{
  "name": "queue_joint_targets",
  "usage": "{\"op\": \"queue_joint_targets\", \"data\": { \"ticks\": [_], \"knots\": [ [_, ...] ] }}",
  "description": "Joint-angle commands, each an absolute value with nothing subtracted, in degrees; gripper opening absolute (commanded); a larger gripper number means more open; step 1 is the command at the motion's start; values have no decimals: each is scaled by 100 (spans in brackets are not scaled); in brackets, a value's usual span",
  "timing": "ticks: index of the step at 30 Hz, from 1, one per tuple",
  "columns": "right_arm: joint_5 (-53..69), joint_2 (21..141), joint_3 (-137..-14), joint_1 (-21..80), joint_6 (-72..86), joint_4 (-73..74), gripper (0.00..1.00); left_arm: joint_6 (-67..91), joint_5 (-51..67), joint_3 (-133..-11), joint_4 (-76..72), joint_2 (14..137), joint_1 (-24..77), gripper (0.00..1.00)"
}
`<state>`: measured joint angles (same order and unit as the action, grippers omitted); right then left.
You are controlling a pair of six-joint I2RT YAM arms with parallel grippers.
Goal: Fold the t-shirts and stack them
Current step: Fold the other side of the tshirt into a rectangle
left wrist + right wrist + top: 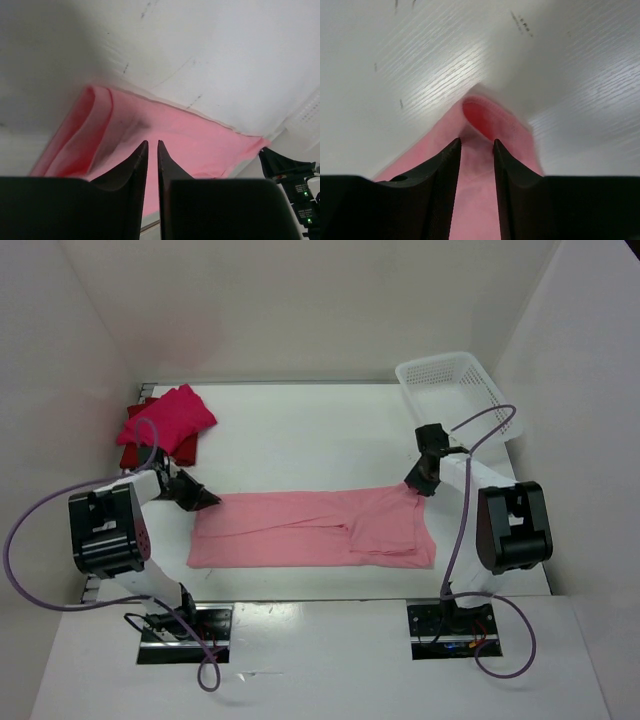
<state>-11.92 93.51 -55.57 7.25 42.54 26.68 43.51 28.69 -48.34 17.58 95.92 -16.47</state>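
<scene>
Soft, creased pale pink t-shirt [310, 530] lies as a long flat band mid-counter [300, 430]. At far left, the magenta t-shirt [165, 418] lies crumpled on the dark red t-shirt [130, 455]. At the band's left end, the left pincer [208, 500] is narrow; grip undeterminable. At its puckered right end, the right pincer [477, 142] stands parted.

Black two-finger right gripper [476, 141]: jaws parted, tips low over pale pink cloth t-shirt [487, 120]. Curled hem just past the tips. White wood-grain table [420, 60] underneath.
</scene>
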Motion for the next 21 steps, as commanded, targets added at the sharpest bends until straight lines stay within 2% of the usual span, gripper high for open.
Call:
{"op": "queue_joint_targets", "data": {
  "ticks": [1, 3, 7, 9, 10, 11, 13, 16, 21],
  "knots": [
    [-1169, 8816, -5607, 879, 4280, 2670, 39, 4280, 2944, -4912, 1811, 8992, -1775, 20],
    [-1108, 8623, -5730, 984, 4333, 2794, 39, 4280, 2944, -5088, 1985, 8650, -1775, 21],
    [-1038, 8350, -5730, 1545, 4551, 2997, 36, 4096, 2743, -5449, 2232, 8306, -1041, 24],
    [-810, 8192, -5460, 1731, 4719, 2936, 26, 4096, 2742, -5318, 2154, 8306, -696, 24],
    [-574, 8191, -5371, 1818, 4815, 2936, 14, 4096, 2690, -5143, 2153, 8306, -399, 24],
    [-484, 8191, -5283, 2046, 5025, 2875, 7, 4096, 2689, -5046, 2101, 8471, -291, 24],
    [-431, 8244, -5133, 2284, 5194, 2795, 1, 4174, 2689, -4739, 1943, 8656, -159, 24],
    [-431, 8296, -4817, 2347, 5317, 2725, 1, 4175, 2927, -4536, 1802, 9165, -297, 20],
    [-378, 8490, -4553, 2347, 5370, 2611, 1, 4114, 2849, -4412, 1880, 9167, -799, 18]
  ]
}}
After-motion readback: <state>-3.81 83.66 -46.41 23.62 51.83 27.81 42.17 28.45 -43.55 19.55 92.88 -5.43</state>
